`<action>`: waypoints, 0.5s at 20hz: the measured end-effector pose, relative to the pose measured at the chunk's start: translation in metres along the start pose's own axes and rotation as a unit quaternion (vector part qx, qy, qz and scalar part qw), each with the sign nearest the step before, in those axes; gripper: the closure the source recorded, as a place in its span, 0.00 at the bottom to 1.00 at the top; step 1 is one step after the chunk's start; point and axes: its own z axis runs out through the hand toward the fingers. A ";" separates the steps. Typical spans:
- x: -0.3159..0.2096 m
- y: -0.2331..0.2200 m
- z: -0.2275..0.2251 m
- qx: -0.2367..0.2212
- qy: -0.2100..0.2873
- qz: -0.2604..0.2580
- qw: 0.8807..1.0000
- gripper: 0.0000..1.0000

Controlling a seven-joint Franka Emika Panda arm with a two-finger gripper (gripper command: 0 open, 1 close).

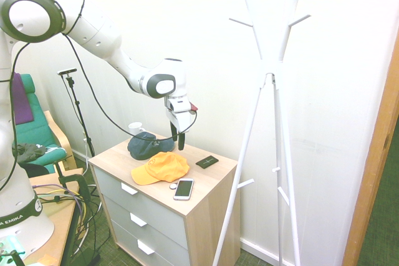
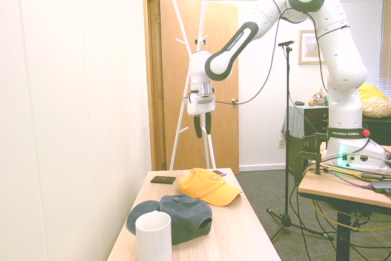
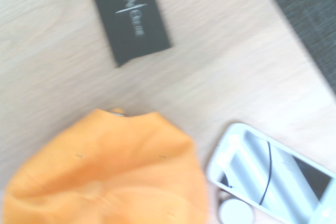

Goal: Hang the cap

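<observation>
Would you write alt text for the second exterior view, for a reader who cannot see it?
A white robot arm holds its black-fingered hand, empty, above a pale wooden dresser top. On it lie a yellow fabric cap with a smiley emblem, a dark blue cap, a white mug and a flat black item.

A navy cap [image 2: 183,215] apparently touches a white mug [image 2: 154,238].

Yellow-orange cap [image 1: 167,167], smiley on front, lying on dresser [image 1: 212,192].
</observation>
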 end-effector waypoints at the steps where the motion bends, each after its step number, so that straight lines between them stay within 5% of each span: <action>1: -0.005 -0.010 0.006 -0.002 -0.002 -0.002 1.000 0.00; 10: -0.037 -0.064 0.073 -0.035 -0.022 -0.019 0.999 0.00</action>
